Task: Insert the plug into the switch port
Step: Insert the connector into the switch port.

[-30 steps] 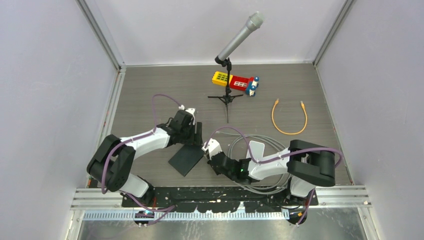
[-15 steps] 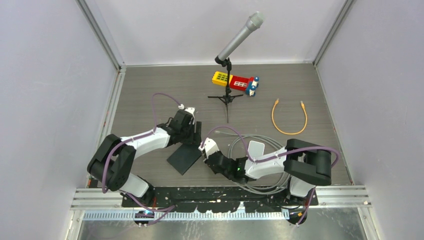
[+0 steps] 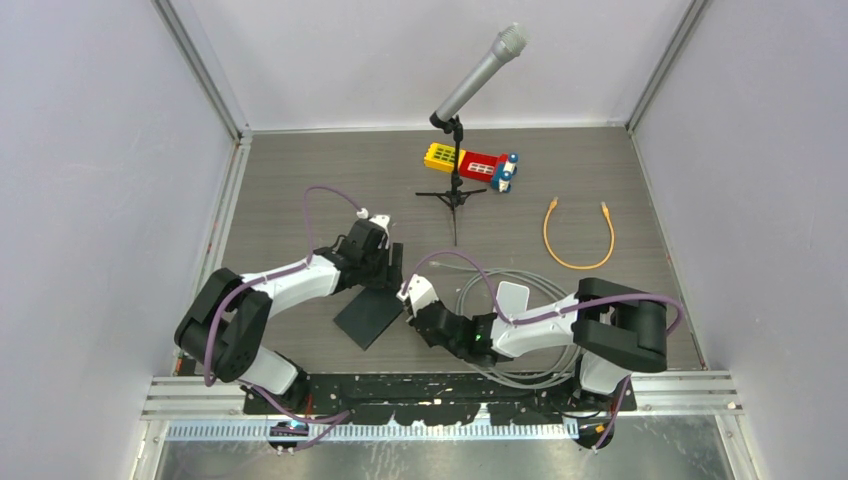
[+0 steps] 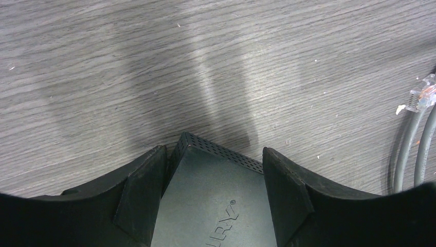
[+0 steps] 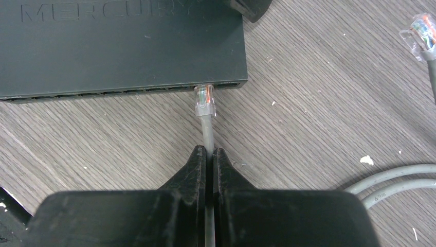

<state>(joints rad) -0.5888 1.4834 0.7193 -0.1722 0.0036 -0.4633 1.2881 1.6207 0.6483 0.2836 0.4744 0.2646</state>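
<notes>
The black Mercury switch (image 3: pixel 368 318) lies flat on the table, and its port row (image 5: pixel 128 92) faces my right wrist camera. My left gripper (image 3: pixel 385 268) is shut on the switch's far corner (image 4: pixel 213 150), one finger on each side. My right gripper (image 3: pixel 420 318) is shut on the grey cable (image 5: pixel 207 131) just behind its clear plug (image 5: pixel 205 100). The plug's tip is at the mouth of a port near the right end of the row. In the right wrist view the fingers (image 5: pixel 199 159) meet tightly around the cable.
The cable's other clear plug (image 5: pixel 422 27) lies loose to the right and also shows in the left wrist view (image 4: pixel 421 93). The grey cable coils (image 3: pixel 535 330) by the right arm. A microphone stand (image 3: pixel 455 190), toy blocks (image 3: pixel 472 163) and an orange cable (image 3: pixel 578 240) are farther back.
My right gripper moved only slightly left toward the switch with the cable. The left arm and switch barely moved.
</notes>
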